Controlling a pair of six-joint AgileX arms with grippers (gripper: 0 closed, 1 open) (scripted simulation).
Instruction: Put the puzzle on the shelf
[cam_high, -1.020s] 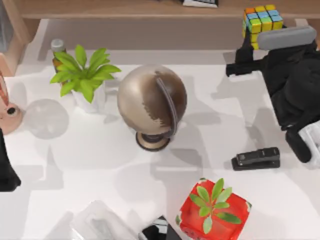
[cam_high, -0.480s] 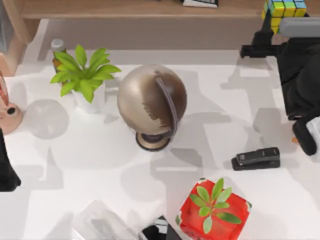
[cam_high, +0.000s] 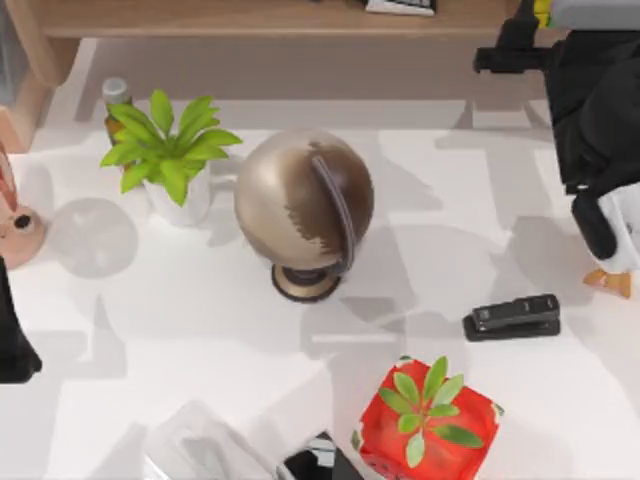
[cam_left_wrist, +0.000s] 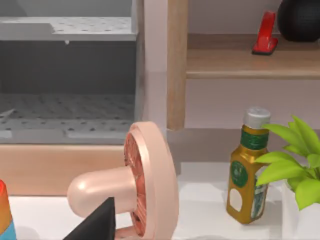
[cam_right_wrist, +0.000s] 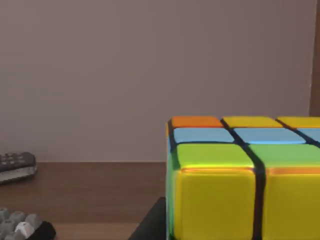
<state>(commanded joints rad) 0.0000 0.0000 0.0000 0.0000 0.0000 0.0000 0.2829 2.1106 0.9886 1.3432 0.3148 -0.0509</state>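
The puzzle (cam_right_wrist: 240, 180) is a tiled cube with yellow, green, blue and orange squares, close up in the right wrist view. In the top view just a yellow sliver of the puzzle (cam_high: 543, 11) shows at the upper edge. My right gripper (cam_high: 533, 28) is shut on it at the far right, above the shelf (cam_high: 250, 18), a long light-brown board. The shelf's wooden surface (cam_right_wrist: 90, 185) lies beside and below the cube; I cannot tell whether the cube touches it. My left arm (cam_high: 15, 345) is parked at the left edge.
A globe (cam_high: 305, 205) stands mid-table, with a leafy plant (cam_high: 170, 150) and a bottle (cam_high: 115, 98) to its left. A stapler (cam_high: 512, 316) and a red plant pot (cam_high: 428, 420) sit at front right. A keyboard (cam_high: 400, 6) lies on the shelf. A pink fan (cam_left_wrist: 135, 185) is at the left.
My right gripper carried the puzzle away from the table toward the back, over the shelf. The cube has slid almost out of the top view's upper edge. The left arm stayed still.
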